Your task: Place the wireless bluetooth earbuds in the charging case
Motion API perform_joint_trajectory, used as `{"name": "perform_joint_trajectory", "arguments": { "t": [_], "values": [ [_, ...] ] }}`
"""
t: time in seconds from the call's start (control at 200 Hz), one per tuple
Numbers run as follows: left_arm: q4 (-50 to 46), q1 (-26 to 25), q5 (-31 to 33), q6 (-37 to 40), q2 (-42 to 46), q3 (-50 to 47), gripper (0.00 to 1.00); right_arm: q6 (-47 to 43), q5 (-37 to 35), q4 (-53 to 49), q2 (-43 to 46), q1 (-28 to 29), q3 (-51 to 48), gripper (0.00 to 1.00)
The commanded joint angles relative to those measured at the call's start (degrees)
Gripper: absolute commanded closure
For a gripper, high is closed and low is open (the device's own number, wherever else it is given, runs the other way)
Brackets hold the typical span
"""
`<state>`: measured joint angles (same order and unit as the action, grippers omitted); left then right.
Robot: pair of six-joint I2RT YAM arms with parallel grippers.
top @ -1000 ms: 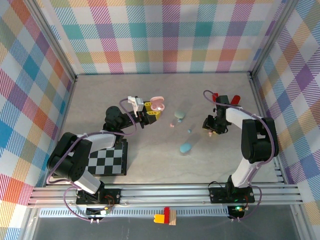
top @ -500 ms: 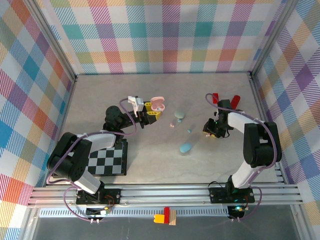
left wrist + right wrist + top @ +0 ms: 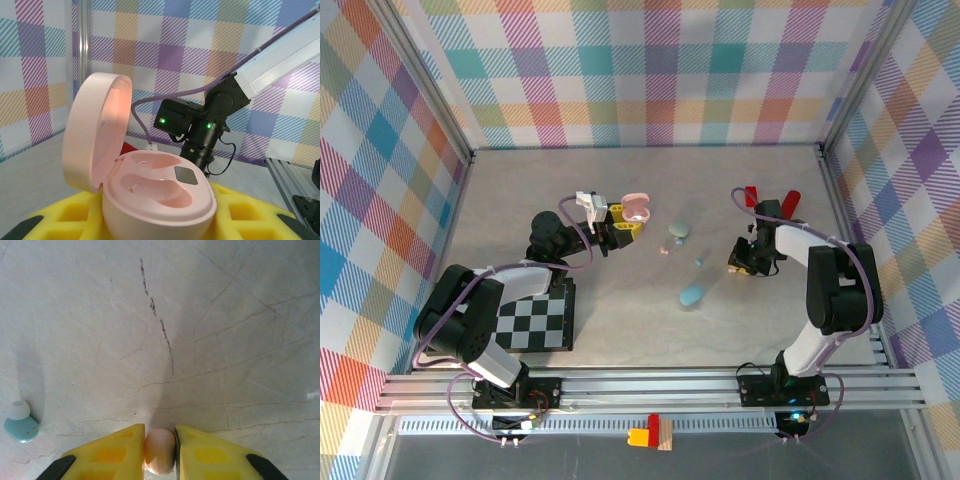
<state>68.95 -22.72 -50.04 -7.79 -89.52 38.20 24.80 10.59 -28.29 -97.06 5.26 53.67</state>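
Gap in my right claw (image 3: pixel 160 432) is shrinking fast & it's now pinching the pink earbud (image 3: pixel 159 452) on the tabletop (image 3: pixel 200 315), so pickup's starting. My left claw (image 3: pixel 623 226) is clamping the open pink case (image 3: pixel 155 200), waiting for insert.

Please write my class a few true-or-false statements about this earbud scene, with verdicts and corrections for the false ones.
1. The pink case stands open. True.
2. The right gripper is closed on the mint earbud. False: it pinches the pink earbud; the mint earbud lies apart on the table.
3. The pink case holds both earbuds. False: its wells look empty.
4. A blue case lies on the table. True.
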Motion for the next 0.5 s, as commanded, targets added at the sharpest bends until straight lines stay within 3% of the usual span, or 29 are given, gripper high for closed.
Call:
{"name": "perform_joint_trajectory", "arguments": {
  "t": [0.0, 0.325, 0.495],
  "values": [
    [0.3, 0.4, -0.9, 0.7, -0.3, 1.4, 0.62, -1.4, -0.2, -1.2, -0.2, 0.8, -0.2, 0.80],
    [-3.6, 0.3, 0.6, 4.2, -0.9, 1.4, 0.62, -5.3, -7.9, -4.0, 9.1, 6.8, 2.0, 0.84],
    [-6.8, 0.0, 2.6, 7.6, -1.8, 1.6, 0.62, -6.4, -13.1, -8.4, 13.8, 13.6, 7.2, 0.84]
  ]
}}
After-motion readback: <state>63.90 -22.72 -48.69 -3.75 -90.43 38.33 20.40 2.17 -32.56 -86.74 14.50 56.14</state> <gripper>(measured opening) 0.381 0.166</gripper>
